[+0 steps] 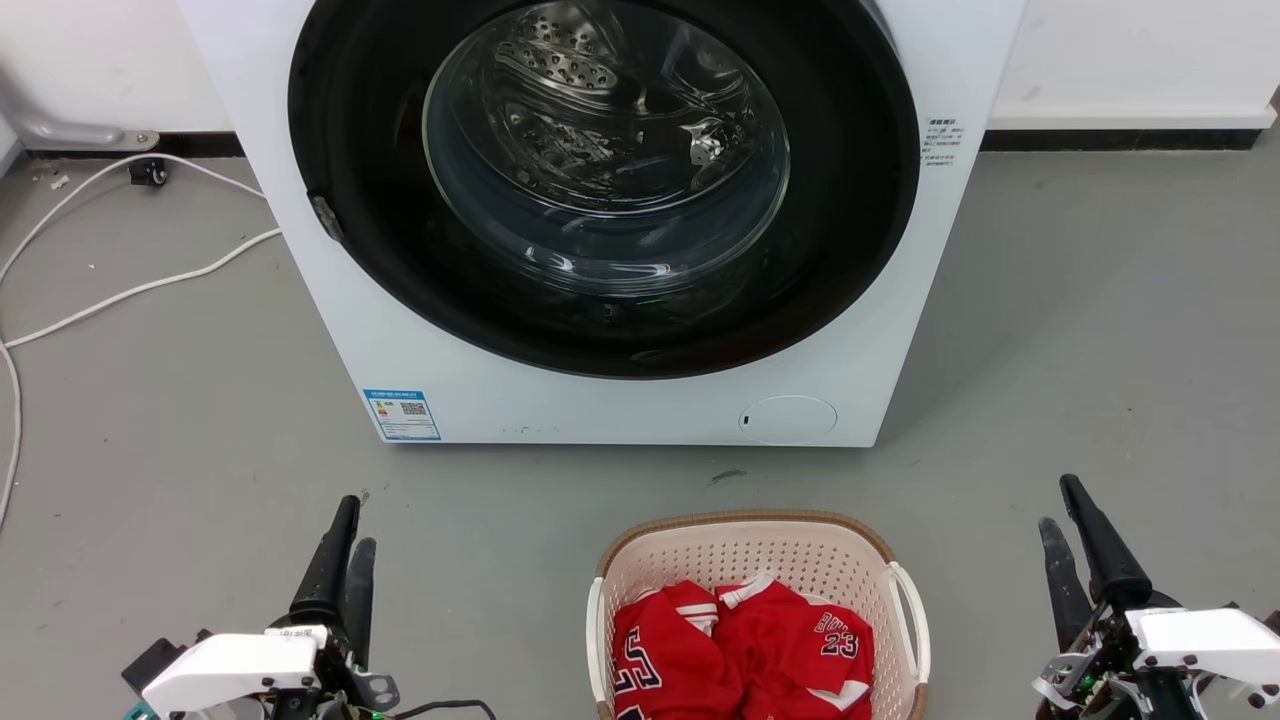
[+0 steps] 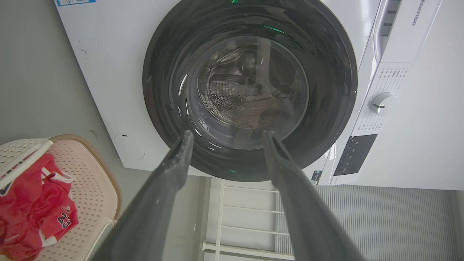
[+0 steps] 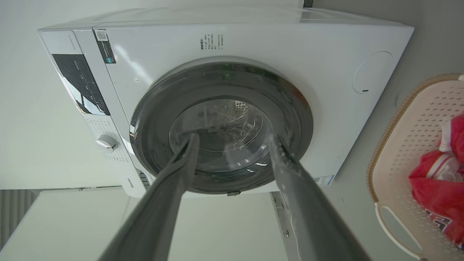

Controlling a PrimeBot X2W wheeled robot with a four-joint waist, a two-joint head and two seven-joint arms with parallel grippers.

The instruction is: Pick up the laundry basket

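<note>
**Kid:** Where is the basket?

**Me:** The basket [image 1: 745,521] sits on the floor [image 1: 1100,300], just in front of the washing machine [image 1: 420,330]. It is between my two hands and touches neither.

**Kid:** Are your hands holding anything?

**Me:** No. My left hand [image 1: 357,522] and my right hand [image 1: 1058,503] both have their fingers a little way apart, with nothing in between.

**Kid:** Is the basket heavy?

**Me:** I think it is light. It is thin plastic full of little holes, with only some red clothes [image 1: 740,650] inside. The sides may bend if I squeeze them, and smooth plastic can slip.

**Kid:** So where do you grab it?

**Me:** By the white loops, I think: the left handle [image 1: 595,640] with my left hand and the right handle [image 1: 921,625] with my right. Then it should stay flat.

**Kid:** How many things are there?

**Me:** One basket, two handles, one washing machine. The clothes are bunched up, so I cannot count them.
</note>
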